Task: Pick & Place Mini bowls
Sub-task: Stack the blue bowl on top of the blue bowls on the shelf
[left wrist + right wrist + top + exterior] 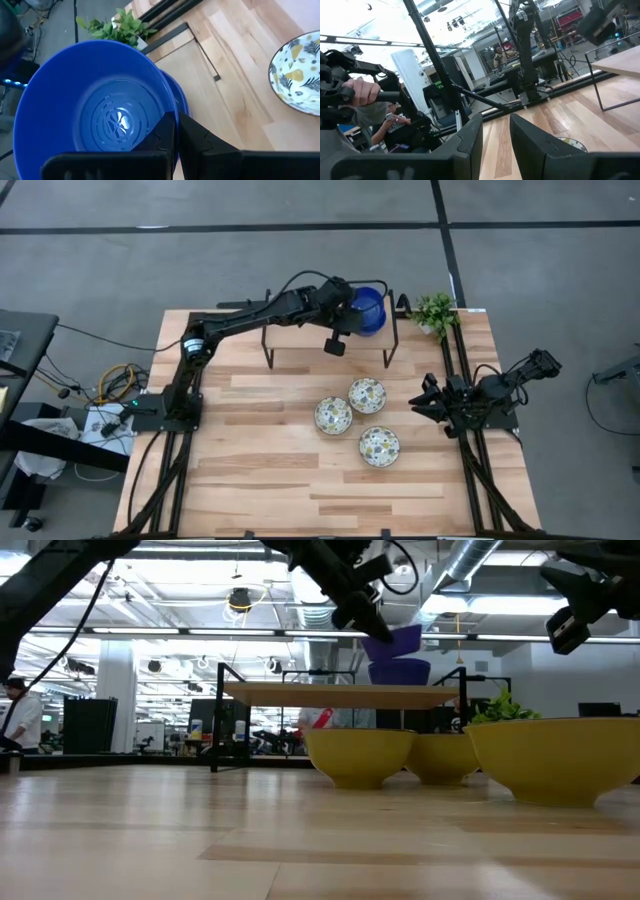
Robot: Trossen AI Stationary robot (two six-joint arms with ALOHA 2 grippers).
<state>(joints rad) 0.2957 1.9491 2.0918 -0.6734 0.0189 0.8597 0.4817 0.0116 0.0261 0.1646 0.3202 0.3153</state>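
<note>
Left arm [240,320]: reaches from its base at the table's left edge across to the small raised shelf [300,340] at the back of the table.

Left gripper [352,308]: above the right end of the shelf, fingers [192,137] clamped on the rim of a blue bowl [370,310], one finger inside the rim and one outside. In the low view this bowl [395,640] hangs tilted just above a second blue bowl [400,671], which stands upright on the shelf top. The left wrist view shows the held bowl [95,105] over the second one's rim [175,92].

Patterned bowls, three: white inside with green-yellow floral speckle, yellow outside, upright on the table in front of the shelf's right end, set close in a triangle: one to the left [333,415], one behind [367,395], one nearest the front [379,446].

Plant [435,312]: small, leafy, at the table's back right corner, just beside the shelf.

Right gripper [425,402]: at the right edge of the table, well apart from the bowls, fingers [530,140] slightly parted with nothing between them.
</note>
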